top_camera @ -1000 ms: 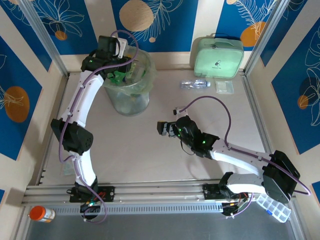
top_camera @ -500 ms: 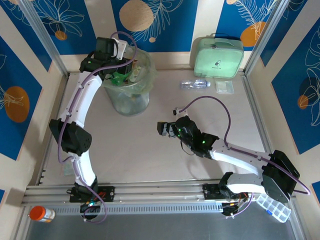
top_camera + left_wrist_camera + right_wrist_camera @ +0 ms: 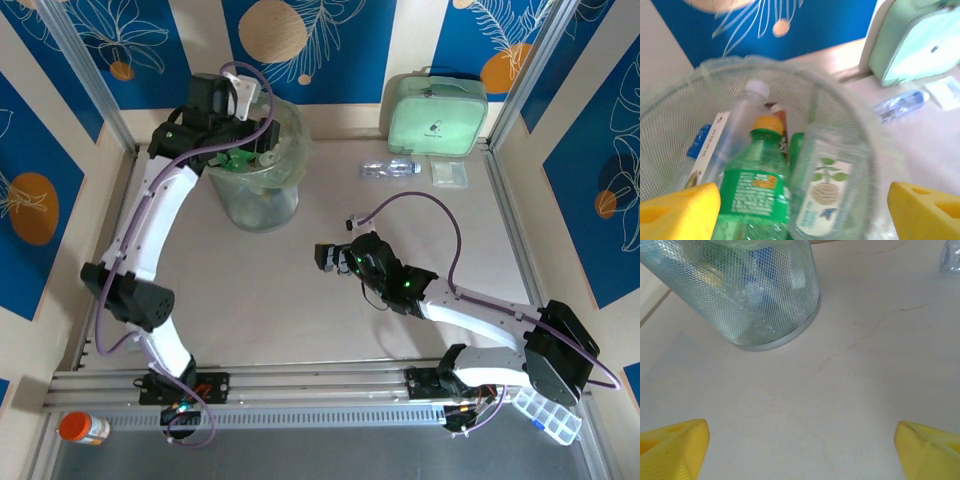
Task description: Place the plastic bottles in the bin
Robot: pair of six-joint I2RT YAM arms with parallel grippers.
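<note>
Left wrist, bin (image 3: 671, 117) holding green bottle (image 3: 758, 192) and clear bottles (image 3: 826, 197), left and right jaws wide apart, empty.

- Robot lab test cell.
- Aluminium extrusion frame (image 3: 86, 76) and base rail (image 3: 320, 385) box in a pale table (image 3: 270, 310).
- Printed blue leaf backdrop panels (image 3: 345, 50) for walls.

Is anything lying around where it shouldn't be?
Yes. One clear bottle lies on its side on the table by the mint-green case, outside the bin that holds the others.
</note>
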